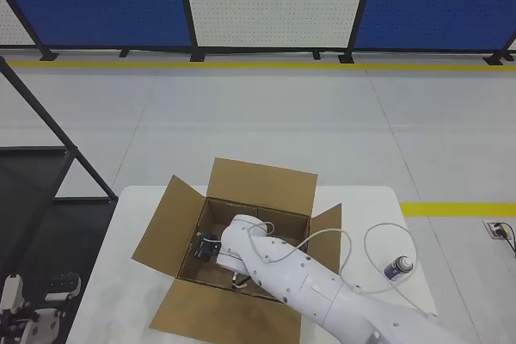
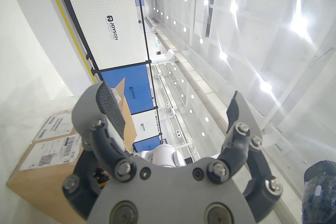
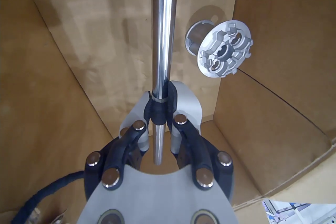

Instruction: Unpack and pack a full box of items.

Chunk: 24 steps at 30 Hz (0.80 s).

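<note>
An open cardboard box (image 1: 262,185) stands on the white table (image 1: 370,206) with its flaps spread. My right arm goes down into it, and its gripper (image 1: 208,248) is low by one inner wall. In the right wrist view that gripper (image 3: 160,104) is shut on a shiny metal rod (image 3: 164,25), held near one end and pointing at the box's bottom (image 3: 118,33). A grey metal flanged hub (image 3: 223,51) lies in the box beside the rod. My left gripper (image 2: 170,93) points up at the ceiling, open and empty, beside the box's labelled outer wall (image 2: 44,175).
A small blue-and-silver spray can (image 1: 400,268) stands on the table right of the box, inside a loop of white cable (image 1: 365,245). A black frame (image 1: 34,215) stands off the table's left side. A dark wrapped object (image 2: 319,188) is beside the left gripper.
</note>
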{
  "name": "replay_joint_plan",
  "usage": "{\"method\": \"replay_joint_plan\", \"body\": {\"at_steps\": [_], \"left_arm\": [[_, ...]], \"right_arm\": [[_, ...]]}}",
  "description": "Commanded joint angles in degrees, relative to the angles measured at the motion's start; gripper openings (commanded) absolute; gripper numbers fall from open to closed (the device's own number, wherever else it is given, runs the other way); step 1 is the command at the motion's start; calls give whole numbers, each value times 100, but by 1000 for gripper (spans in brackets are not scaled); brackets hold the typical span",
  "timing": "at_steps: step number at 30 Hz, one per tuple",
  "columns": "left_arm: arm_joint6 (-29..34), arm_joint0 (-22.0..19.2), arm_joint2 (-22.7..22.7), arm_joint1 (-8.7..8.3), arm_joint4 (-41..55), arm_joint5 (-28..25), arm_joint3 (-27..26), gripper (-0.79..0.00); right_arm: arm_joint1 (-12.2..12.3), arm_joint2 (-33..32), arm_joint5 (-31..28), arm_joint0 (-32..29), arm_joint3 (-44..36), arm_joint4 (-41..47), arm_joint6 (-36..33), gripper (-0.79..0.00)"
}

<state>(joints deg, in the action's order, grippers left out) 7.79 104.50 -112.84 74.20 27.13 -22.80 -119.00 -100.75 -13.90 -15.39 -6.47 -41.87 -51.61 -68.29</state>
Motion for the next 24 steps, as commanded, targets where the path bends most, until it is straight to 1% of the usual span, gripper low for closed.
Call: {"method": "replay_joint_plan", "body": {"at_steps": [1, 5, 11, 24], "left_arm": [[0, 0, 0, 0, 0, 0, 0, 0], [0, 0, 0, 0, 0, 0, 0, 0], [0, 0, 0, 0, 0, 0, 0, 0], [0, 0, 0, 0, 0, 0, 0, 0]], "right_arm": [[-78, -1, -72, 14, 215, -20, 95, -785], [-222, 4, -279, 36, 608, -78, 290, -785], [-440, -19, -367, 57, 1121, -92, 352, -785], [-805, -44, -728, 15, 1863, -185, 631, -785]]}}
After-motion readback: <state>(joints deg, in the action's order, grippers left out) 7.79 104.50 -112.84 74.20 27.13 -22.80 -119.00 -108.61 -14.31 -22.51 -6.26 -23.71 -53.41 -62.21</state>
